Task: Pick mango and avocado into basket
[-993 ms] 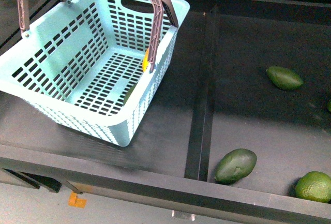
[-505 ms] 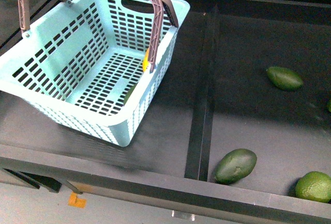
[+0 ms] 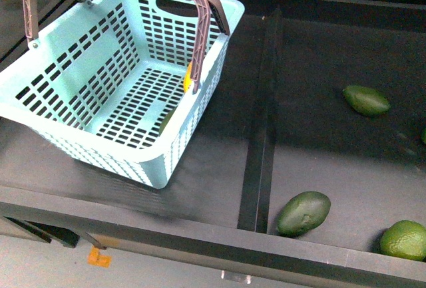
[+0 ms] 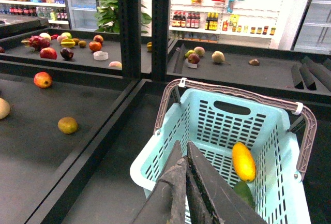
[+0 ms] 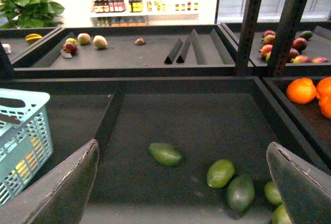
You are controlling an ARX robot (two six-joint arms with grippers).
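— From the front camera we see the basket on the dark shelf, handles up. Only a yellow sliver of the mango shows over its right wall, with a hint of green beside it. What do the wrists give us?

— The left wrist view looks down into the basket: the mango lies on its floor, and the avocado touches its nearer end. Our left gripper hangs above the basket's near rim, its fingers pressed together on nothing.

— And beyond the basket?

— Across the divider from it, the front view shows four loose green fruits. The right wrist view adds more of them, plus oranges in a farther bin. Our right gripper has its fingers spread wide and holds nothing.
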